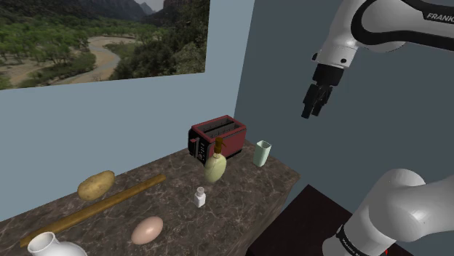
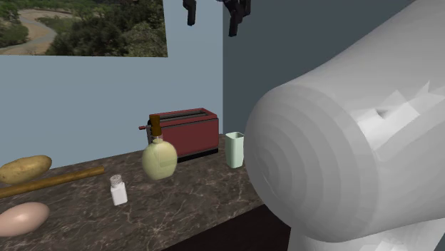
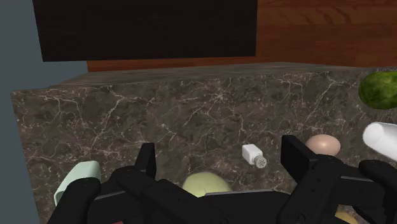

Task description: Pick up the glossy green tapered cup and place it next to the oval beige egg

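The pale green tapered cup (image 1: 262, 153) (image 2: 235, 149) stands upright near the counter's end, just beside a red toaster (image 1: 217, 137). The beige egg (image 1: 148, 230) (image 2: 23, 218) lies far from it, toward the shoulder view's lower left. My gripper (image 1: 315, 102) (image 2: 214, 11) hangs high above the counter end, open and holding nothing. In the wrist view the gripper (image 3: 221, 164) looks down on the counter, with the cup (image 3: 79, 179) outside one finger and the egg (image 3: 322, 144) beyond the other.
Between cup and egg stand a round yellowish flask with a brown neck (image 1: 214, 166) and a small white shaker (image 1: 200, 196). A potato (image 1: 96, 185), a long rolling pin (image 1: 94, 209), a white vase (image 1: 47, 246) and a green object (image 3: 380, 88) also sit on the marble counter (image 1: 247, 196).
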Controlling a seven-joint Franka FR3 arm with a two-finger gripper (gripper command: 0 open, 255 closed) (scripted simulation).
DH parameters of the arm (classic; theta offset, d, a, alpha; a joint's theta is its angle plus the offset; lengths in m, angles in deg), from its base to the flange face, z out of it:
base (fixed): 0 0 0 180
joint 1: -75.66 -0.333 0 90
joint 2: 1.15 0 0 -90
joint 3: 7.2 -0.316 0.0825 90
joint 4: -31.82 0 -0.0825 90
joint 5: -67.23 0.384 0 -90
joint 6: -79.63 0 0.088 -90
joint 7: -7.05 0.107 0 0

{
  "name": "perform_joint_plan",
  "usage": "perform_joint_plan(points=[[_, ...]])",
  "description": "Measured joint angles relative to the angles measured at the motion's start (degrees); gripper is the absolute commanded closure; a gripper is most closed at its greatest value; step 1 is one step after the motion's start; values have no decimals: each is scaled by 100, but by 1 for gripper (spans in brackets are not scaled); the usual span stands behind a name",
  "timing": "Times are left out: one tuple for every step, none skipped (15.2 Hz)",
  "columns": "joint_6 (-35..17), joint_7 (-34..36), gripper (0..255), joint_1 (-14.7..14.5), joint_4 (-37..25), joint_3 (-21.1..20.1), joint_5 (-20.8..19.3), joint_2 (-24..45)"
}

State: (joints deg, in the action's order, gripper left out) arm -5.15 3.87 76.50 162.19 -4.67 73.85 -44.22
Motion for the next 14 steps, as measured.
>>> perform_joint_plan(points=[[0,0,0,0,0,0,0,0],[-91,-29,0,9,88,11,-22,1],[-244,-80,0,23,208,33,-58,33],[-421,-149,0,41,283,71,-105,129],[-592,-210,0,58,376,102,-148,196],[-758,-254,0,70,456,121,-180,269],[-966,-320,0,88,536,157,-224,388],[-1169,-368,0,99,599,180,-255,515],[-1349,-404,0,109,679,194,-284,598],[-1534,-487,0,137,714,250,-335,738],[-1724,-531,0,151,800,274,-368,826],[-1912,-561,0,156,834,287,-388,962],[-2114,-609,0,168,883,315,-415,1100],[-2312,-683,0,190,906,365,-454,1261]])
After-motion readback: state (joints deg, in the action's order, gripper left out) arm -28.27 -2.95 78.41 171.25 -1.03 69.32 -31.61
